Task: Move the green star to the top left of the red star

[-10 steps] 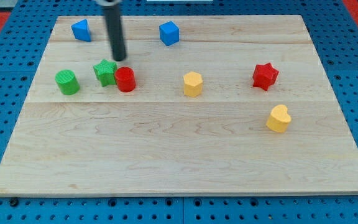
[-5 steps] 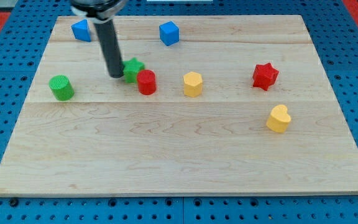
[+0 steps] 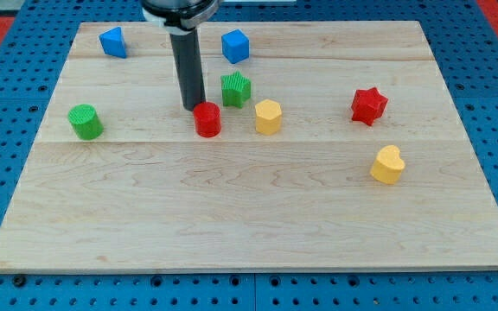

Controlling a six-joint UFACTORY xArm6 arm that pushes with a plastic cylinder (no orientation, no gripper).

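Note:
The green star [image 3: 236, 89] lies on the wooden board [image 3: 249, 207], left of centre near the view's top. The red star [image 3: 368, 105] lies far to its right. My tip [image 3: 194, 107] stands just left of the green star, with a small gap, and right above the red cylinder [image 3: 207, 119], at its upper left edge. The dark rod rises from the tip to the view's top.
A yellow block [image 3: 268, 116] sits just right of the red cylinder, below the green star. A green cylinder [image 3: 86, 121] is at the left. Two blue blocks [image 3: 112, 41] [image 3: 235, 46] lie near the top. A yellow heart [image 3: 387, 165] lies at the right.
My tip has swept to the right. The green star has been pushed right and a little up, away from the red cylinder, which shifted right too. The green cylinder moved slightly left.

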